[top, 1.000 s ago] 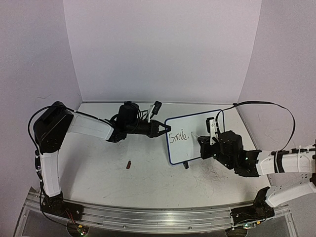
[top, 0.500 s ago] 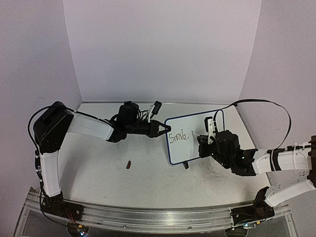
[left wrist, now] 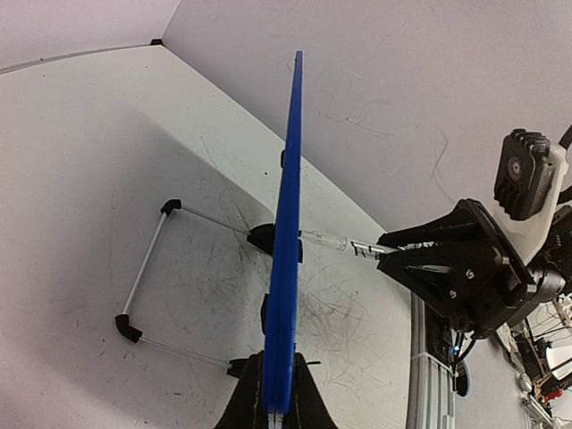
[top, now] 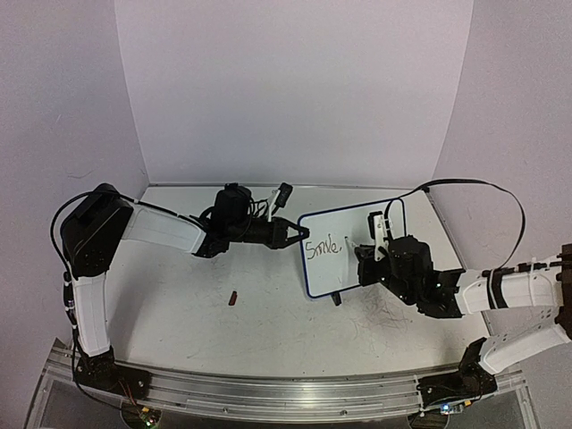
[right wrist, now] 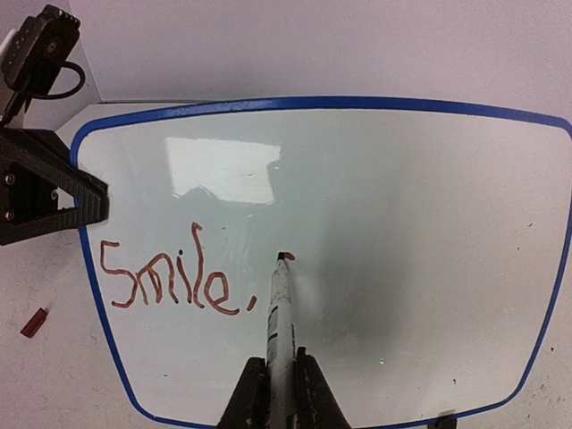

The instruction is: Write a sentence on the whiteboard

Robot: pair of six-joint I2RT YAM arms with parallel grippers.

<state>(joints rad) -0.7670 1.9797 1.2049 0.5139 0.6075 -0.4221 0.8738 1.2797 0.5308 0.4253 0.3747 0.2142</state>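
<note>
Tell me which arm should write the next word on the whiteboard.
Right. The right gripper holds the marker, tip at the whiteboard just past "Smile,"; the left gripper clamps its blue edge.

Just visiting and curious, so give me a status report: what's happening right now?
Left end effector clamped on whiteboard edge. Right end effector gripping marker, tip by the board. Sentence reads only "Smile,". Nothing blocking the board face.

Entry 1: handwritten sentence, legible as "Smile," with a capital S and a trailing comma, in reddish-brown ink; it stands on the left half of the whiteboard, around mid-height. The same word reads smaller and darker in the top view. Entry 2: dark marks on the barrel of the marker, too blurred to read.
</note>
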